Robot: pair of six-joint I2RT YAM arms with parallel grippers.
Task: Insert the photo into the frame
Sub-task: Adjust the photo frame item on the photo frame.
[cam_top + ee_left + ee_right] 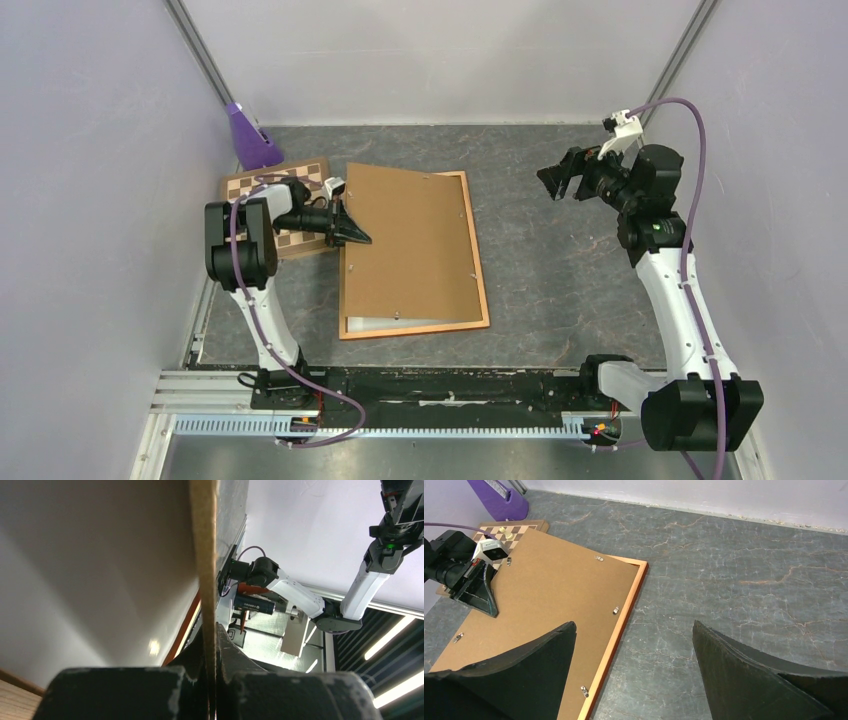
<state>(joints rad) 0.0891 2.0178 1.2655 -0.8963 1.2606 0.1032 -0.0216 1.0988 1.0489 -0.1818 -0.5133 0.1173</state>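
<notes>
Plainly, backing panel (405, 240) covers the frame (415, 331), chessboard (300, 172) just beside.

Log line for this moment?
left gripper: shut on backing panel edge | panel: tilted over frame | photo: white strip under panel, near end | right gripper: open, off frame
</notes>
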